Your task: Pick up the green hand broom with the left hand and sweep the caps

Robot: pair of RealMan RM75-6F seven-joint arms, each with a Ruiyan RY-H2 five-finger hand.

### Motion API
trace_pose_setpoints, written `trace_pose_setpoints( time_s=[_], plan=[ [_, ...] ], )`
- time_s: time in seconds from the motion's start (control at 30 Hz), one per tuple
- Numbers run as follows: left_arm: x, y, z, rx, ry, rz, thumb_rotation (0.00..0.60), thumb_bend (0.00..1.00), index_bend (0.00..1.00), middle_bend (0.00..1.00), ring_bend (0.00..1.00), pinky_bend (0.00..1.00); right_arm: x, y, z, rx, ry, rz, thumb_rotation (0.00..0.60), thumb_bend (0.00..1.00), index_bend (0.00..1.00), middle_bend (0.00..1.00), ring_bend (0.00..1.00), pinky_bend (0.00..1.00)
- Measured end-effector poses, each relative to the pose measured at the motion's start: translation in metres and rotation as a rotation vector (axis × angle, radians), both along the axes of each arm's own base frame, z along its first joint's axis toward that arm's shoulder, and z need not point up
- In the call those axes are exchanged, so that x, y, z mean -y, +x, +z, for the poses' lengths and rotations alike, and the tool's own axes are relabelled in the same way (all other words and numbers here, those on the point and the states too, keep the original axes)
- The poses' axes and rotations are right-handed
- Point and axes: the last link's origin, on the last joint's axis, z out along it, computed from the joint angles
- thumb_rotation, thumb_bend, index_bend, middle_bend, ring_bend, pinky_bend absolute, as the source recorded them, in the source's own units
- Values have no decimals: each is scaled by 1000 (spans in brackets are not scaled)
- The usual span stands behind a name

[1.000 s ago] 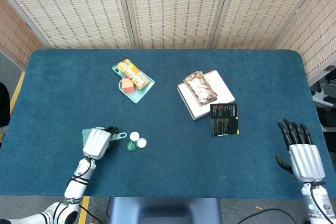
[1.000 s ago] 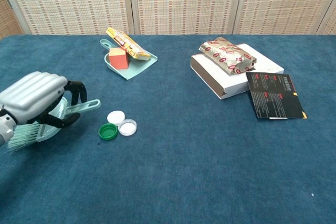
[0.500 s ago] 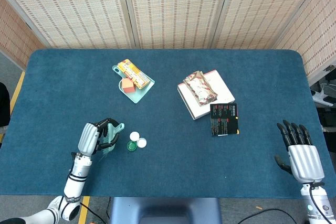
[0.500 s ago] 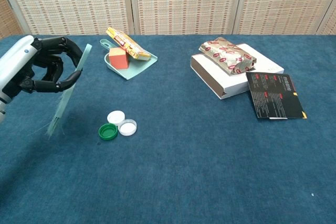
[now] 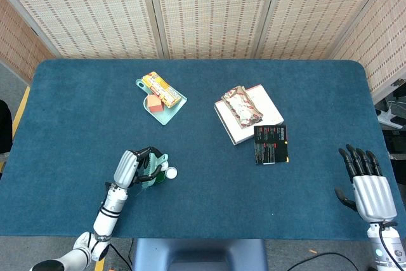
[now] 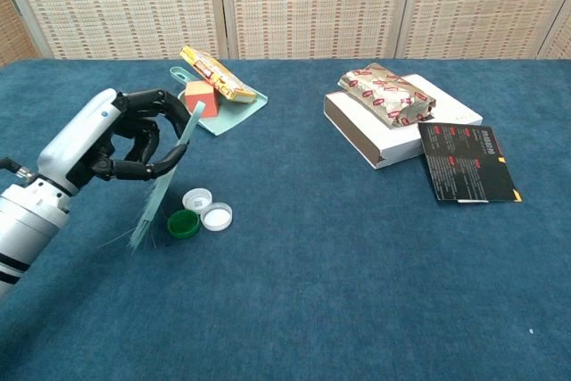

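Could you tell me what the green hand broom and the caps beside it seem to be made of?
Green hand broom: probably moulded plastic, given its uniform pale-green body; fine, thin bristles at the bottom, likely synthetic. Caps: likely smooth plastic, being plain white or green with thin raised rims. The blue table looks covered in matte, felt-like cloth.

Three caps [image 6: 203,212], one broom [image 6: 162,186]

Your left hand [image 6: 107,144] sits at the near left of the table [image 6: 357,292], holding the broom [image 6: 163,183] with its bristles down just left of the caps [image 6: 201,211]. Behind those there's the dustpan [image 6: 234,111] with a block [image 6: 201,98] and a snack pack [image 6: 212,71] in it. Over to the right, a wrapped packet [image 6: 385,94] lies on the box [image 6: 401,127], and a booklet [image 6: 468,162] leans on the box's near right edge. Your right hand [image 5: 371,188] is way off at the near right corner.
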Motion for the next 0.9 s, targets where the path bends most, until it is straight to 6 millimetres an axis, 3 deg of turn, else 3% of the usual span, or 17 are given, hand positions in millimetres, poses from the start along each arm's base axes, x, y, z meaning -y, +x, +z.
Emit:
trace_pose_setpoints(
  time_s=[0.37, 0.7, 0.9],
  plan=[
    [0, 31, -23, 15, -61, -74, 600, 817, 731, 882, 748, 852, 1, -1, 2, 9, 3, -8, 600, 197, 0, 0, 0, 0],
    [3, 82, -53, 20, -133, -177, 600, 816, 731, 882, 748, 853, 1, -2, 8, 31, -7, -11, 600, 197, 0, 0, 0, 0],
    [5, 108, -53, 29, -107, -251, 600, 816, 731, 882, 748, 852, 3, -6, 10, 35, -3, -23, 600, 197, 0, 0, 0, 0]
  ],
)
